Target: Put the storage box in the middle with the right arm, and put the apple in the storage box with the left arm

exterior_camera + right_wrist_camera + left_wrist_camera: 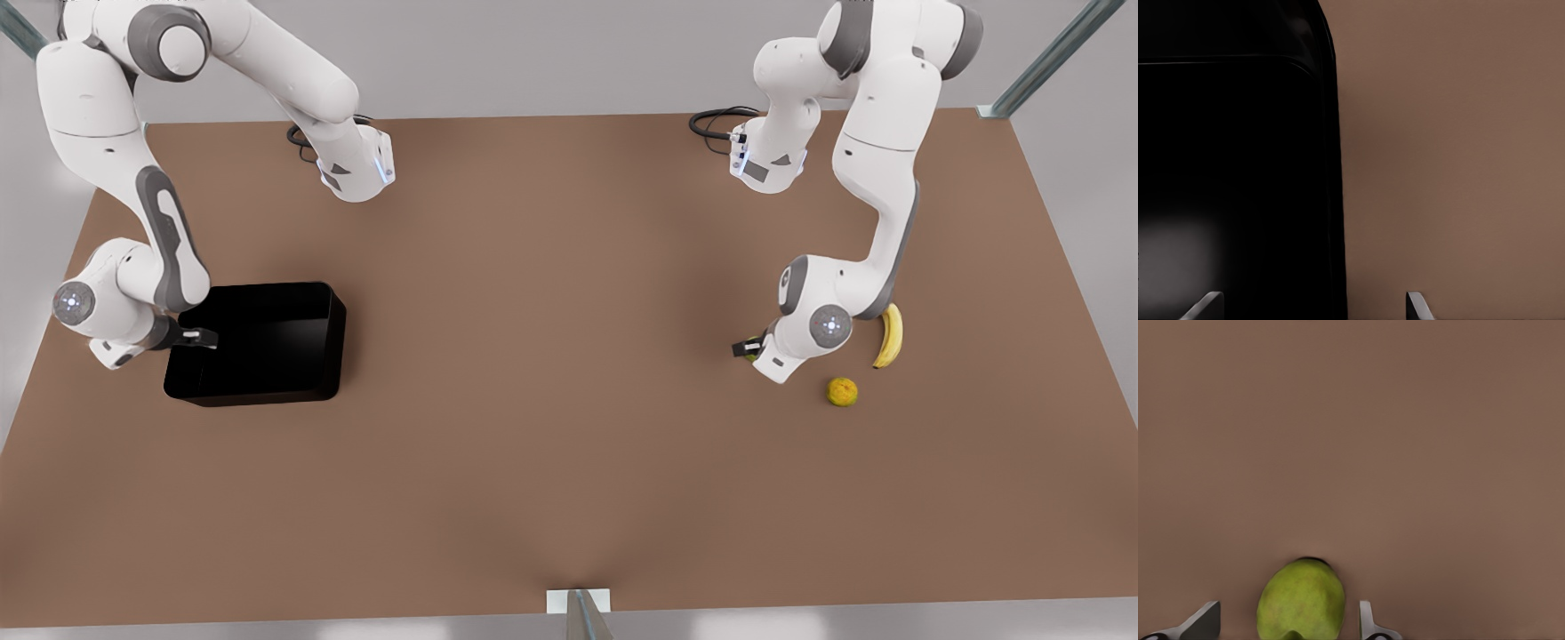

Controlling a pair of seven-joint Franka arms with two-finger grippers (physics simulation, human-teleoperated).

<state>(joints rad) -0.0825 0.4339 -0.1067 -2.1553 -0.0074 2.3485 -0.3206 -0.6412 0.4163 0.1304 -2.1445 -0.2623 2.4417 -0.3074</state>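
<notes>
- Green and faintly yellowish, the apple (1300, 600) sits between the two light fingertips (1203, 621) of the left end effector (1286, 625) in the left wrist view; gaps show on both sides of the fruit, so the fingers stand wide and are not closed on it.
- From the front view, that left end effector (747, 348) is low over the bench at the middle right of the frame, with only a sliver of the apple (754, 348) visible at its tip.
- Glossy and black, the storage box (267, 342) has rounded corners and low walls and rests on the bench at the middle left of the front view, well apart from the fruit.
- At the box's left wall, the right end effector (197, 338) reaches over the rim; in the right wrist view its fingertips (1417, 308) straddle the box wall (1333, 200), spread wide, one over the dark interior and one over the bare bench.
- A yellow banana (889, 336) lies just beside the left arm's wrist, and a yellow-orange round fruit (842, 391) lies near it, lower in the frame.
- No writing or labels can be read on anything.
- Plain matte brown covers the bench (569, 400); a pale grey wall and metal frame struts (1049, 58) stand behind it.
</notes>
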